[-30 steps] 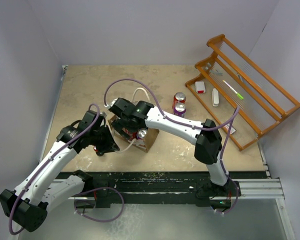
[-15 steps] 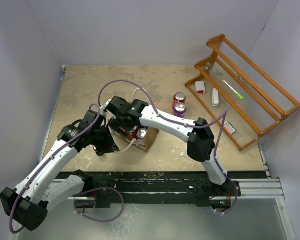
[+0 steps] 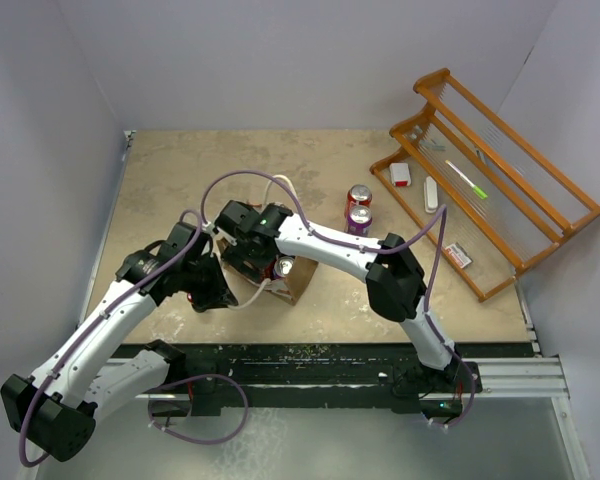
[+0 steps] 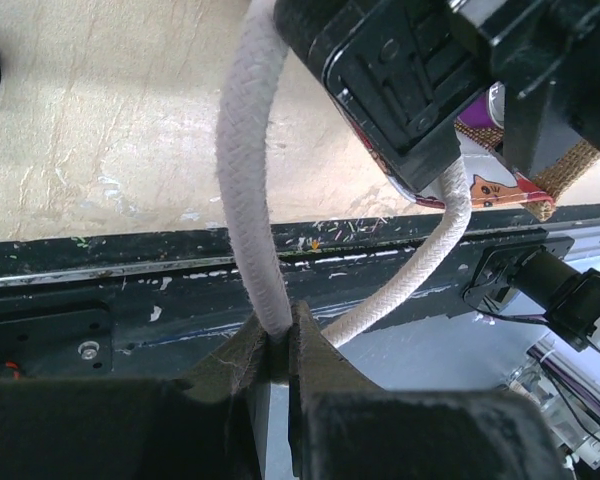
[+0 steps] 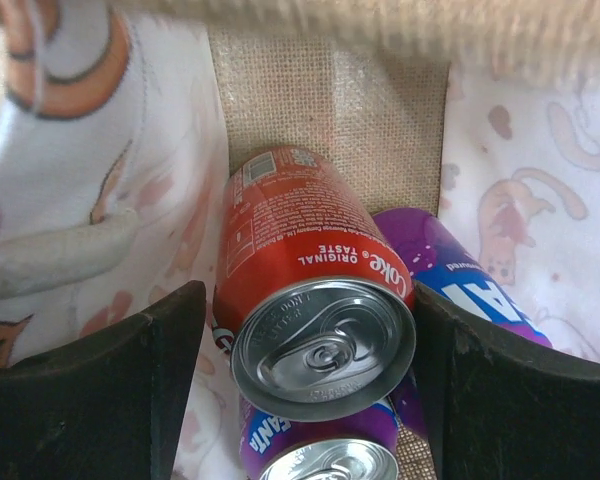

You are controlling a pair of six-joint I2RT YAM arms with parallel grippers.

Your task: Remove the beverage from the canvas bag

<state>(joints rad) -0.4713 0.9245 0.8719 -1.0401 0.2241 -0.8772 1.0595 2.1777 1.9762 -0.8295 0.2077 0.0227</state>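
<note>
The canvas bag [image 3: 298, 283] stands at the table's middle, and its tan bottom [image 5: 330, 100] and white printed faces show in the right wrist view. My left gripper [image 3: 218, 292] is shut on its white rope handle [image 4: 242, 200], pinched at the fingertips [image 4: 310, 345]. My right gripper [image 3: 263, 262] is down inside the bag, open. Its fingers [image 5: 130, 390] straddle a red Coke can [image 5: 310, 290], the right one touching or nearly touching it, with a small gap on the left. Two purple cans [image 5: 460, 280] lie beside and under it.
A red can [image 3: 360, 196] and a purple can [image 3: 359, 218] stand on the table right of the bag. An orange wooden rack [image 3: 490, 180] with small items lies at the far right. A black rail [image 3: 330, 355] runs along the near edge.
My right wrist has moved down further into the bag. My left gripper has kept hold of the handle in about the same place.
</note>
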